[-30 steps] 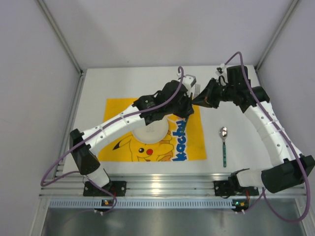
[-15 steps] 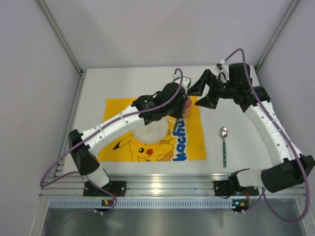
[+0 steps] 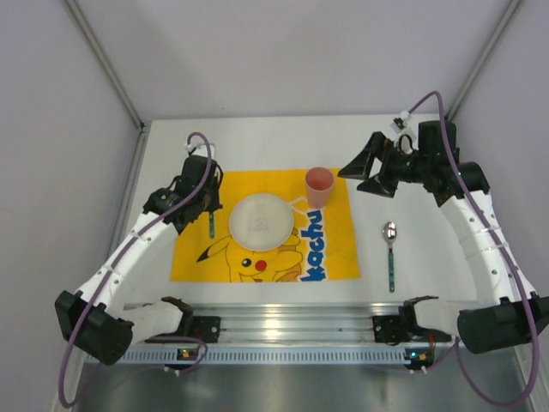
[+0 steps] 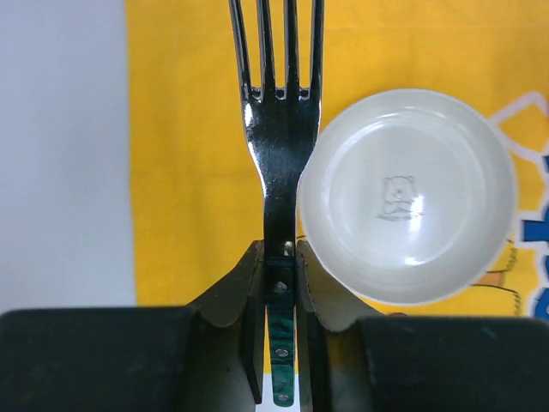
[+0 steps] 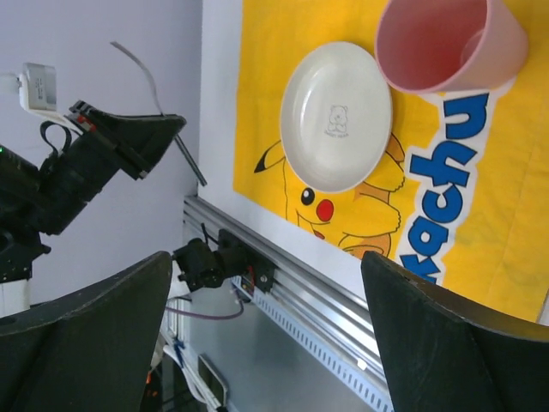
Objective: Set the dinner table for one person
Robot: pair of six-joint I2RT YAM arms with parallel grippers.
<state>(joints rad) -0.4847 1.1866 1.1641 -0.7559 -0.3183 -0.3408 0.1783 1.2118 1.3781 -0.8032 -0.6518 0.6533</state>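
Nearest the arms, by the ribbed rail (image 3: 283, 316), nothing has shifted. The spoon (image 3: 390, 254) lies on the bare dinner table (image 3: 257, 137), off the yellow mat (image 3: 334, 249), at about 3 o'clock from the plate (image 3: 262, 221).

The change is at the plate's 9 o'clock. A second ago both arms met over the far right of the mat. Now the left gripper (image 4: 279, 257) has swung across and pinches the fork (image 4: 279, 129) narrowly by its green handle, tines pointing away from the jaws and just beside the plate's rim. The fork is still held clear of the mat.

Farther off, the cup (image 3: 319, 185) stands uncovered at 2 o'clock. At 3 o'clock from the cup, the right gripper (image 3: 353, 178) has sprung wide and holds nothing. The hand-over looks done, and only laying the fork down seems left.
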